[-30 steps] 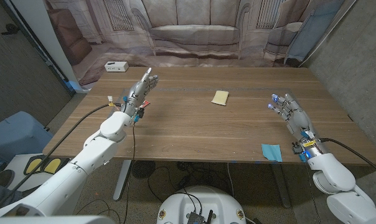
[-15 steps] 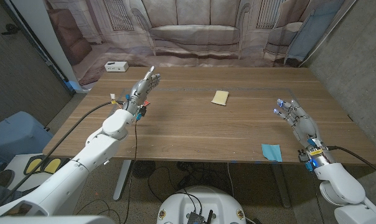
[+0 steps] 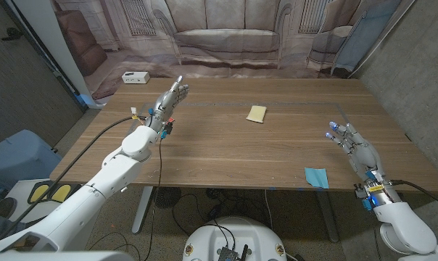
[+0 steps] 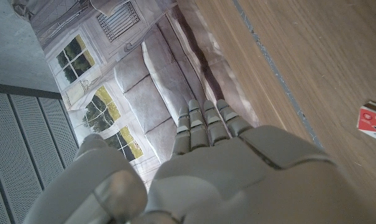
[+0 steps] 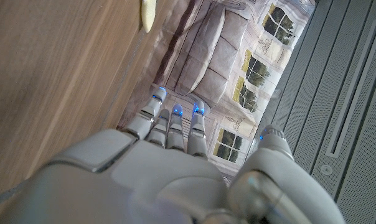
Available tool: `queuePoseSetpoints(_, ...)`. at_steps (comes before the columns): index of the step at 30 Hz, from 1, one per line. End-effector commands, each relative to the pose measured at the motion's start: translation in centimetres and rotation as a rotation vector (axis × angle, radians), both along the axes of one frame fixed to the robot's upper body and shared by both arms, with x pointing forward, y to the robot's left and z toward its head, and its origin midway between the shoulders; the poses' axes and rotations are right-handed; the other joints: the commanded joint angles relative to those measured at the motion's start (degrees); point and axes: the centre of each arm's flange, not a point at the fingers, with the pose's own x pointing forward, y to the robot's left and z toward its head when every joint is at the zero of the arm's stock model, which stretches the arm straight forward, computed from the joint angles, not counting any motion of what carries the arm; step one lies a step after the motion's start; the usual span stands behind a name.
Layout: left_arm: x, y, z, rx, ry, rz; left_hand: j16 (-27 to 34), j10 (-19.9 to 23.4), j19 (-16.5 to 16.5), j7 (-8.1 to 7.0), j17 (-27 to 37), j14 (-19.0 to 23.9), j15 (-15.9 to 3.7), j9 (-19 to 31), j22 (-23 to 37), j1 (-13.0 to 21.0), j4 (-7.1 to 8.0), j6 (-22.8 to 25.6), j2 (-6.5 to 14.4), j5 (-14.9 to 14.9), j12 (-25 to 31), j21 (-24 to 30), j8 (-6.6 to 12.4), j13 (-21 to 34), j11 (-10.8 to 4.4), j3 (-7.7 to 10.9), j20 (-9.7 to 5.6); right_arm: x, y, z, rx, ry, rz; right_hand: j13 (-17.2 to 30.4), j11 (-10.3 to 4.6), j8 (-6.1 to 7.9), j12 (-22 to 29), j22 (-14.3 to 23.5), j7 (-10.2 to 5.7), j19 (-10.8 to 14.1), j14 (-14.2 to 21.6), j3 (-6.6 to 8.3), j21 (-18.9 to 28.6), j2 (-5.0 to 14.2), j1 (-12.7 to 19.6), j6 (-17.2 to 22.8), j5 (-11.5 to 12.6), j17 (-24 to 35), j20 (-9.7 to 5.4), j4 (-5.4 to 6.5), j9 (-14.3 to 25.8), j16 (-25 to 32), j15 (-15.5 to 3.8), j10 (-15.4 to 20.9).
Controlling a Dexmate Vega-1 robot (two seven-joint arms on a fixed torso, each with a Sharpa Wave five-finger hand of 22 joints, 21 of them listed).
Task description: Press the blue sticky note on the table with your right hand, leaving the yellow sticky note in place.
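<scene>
The blue sticky note (image 3: pixel 316 177) lies near the table's front edge at the right. The yellow sticky note (image 3: pixel 257 113) lies farther back, near the middle; its edge (image 5: pixel 148 14) shows in the right wrist view. My right hand (image 3: pixel 354 147) hovers open with fingers stretched out, right of and slightly beyond the blue note, holding nothing; its palm (image 5: pixel 169 168) shows in its wrist view. My left hand (image 3: pixel 167 103) is open over the far left part of the table, fingers extended, also seen from the palm side in its wrist view.
A white box (image 3: pixel 135 77) sits at the table's far left corner. A small red-and-white item (image 4: pixel 373 118) lies on the wood near my left hand. The wooden table (image 3: pixel 226 152) has a printed sofa backdrop behind it and a grey wall to the right.
My right hand has drawn back toward the front right edge of the table. My left hand has shifted slightly farther away. Both sticky notes stay put.
</scene>
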Motion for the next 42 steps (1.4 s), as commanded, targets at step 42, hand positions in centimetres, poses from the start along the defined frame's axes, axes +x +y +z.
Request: queuePoseSetpoints(42, 0.1, -1.9, 2.5, 0.06, -0.044, -0.022, -0.13, 1.04, 0.26, -0.01, 0.33, 0.36, -0.16, 0.36, 0.28, 0.69, -0.43, 0.84, 0.49, -0.22, -0.46, -0.49, -0.27, 0.02, -0.27, 0.11, 0.05, -5.3, 1.2, -3.3, -0.542, -0.121, -0.653, -0.03, -3.31, -1.99, -1.32, 0.15, -7.96, -2.56, -2.87, -0.4, -1.7, -0.62, 1.12, -1.59, 0.86, 0.07, -0.98, -0.57, -0.27, -1.98, -1.55, -2.54)
